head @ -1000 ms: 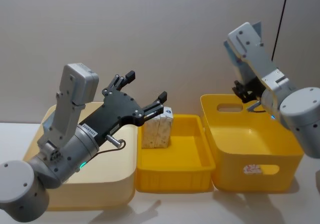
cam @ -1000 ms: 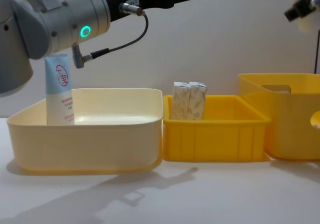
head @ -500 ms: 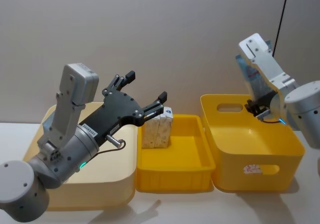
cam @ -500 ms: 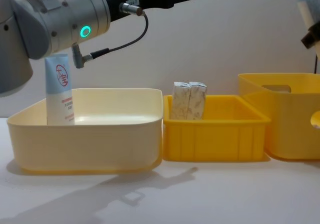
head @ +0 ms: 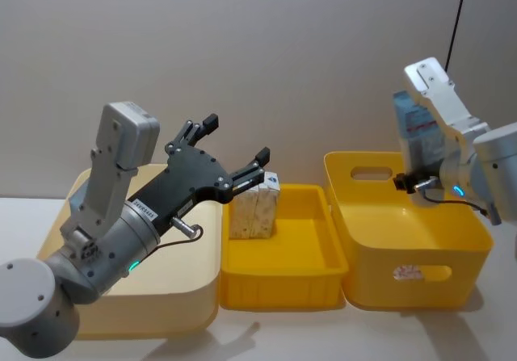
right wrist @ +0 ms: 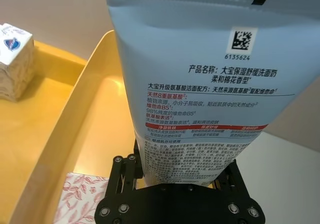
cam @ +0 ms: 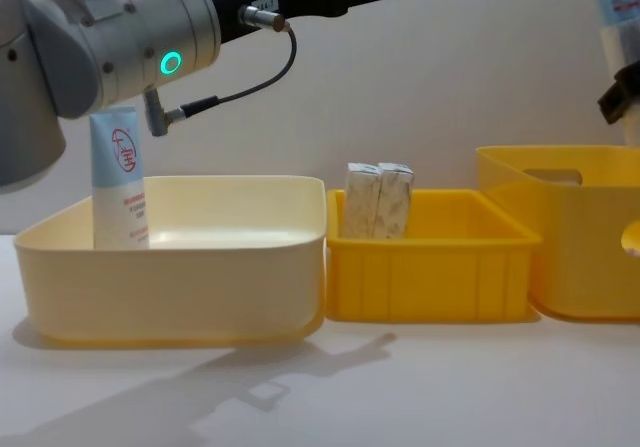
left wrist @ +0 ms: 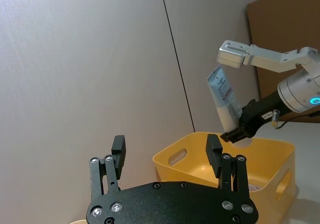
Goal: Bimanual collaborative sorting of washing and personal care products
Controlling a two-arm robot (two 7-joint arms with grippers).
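Head view, left to right. Your left gripper (head: pixel 229 149) hangs with its fingers spread and nothing between them, above the seam between the cream bin (head: pixel 194 296) and the shallow middle tray (head: pixel 279 288). One tube (cam: pixel 118 179) stands upright in the cream bin's far left corner. Two cartons (head: pixel 254 205) stand side by side, touching, at the tray's far left corner, just under that left gripper.

Your right gripper (head: pixel 410 180) is clamped on the lower end of a second tube (head: pixel 416 127), carried above the deep yellow bin (head: pixel 404 280) near its far right wall. The right wrist view shows that tube's printed face (right wrist: pixel 200 83) between the jaws, with a patterned carton (right wrist: pixel 85 204) lying on the bin floor beneath it.

Judgement: the step in hand is lowering of this tube into the deep yellow bin.

- Lower it clear of the deep bin's walls.
- Keep the tube near upright; gripped at one end, it may swing or bend.
- Set it down beside the patterned carton, not on it.
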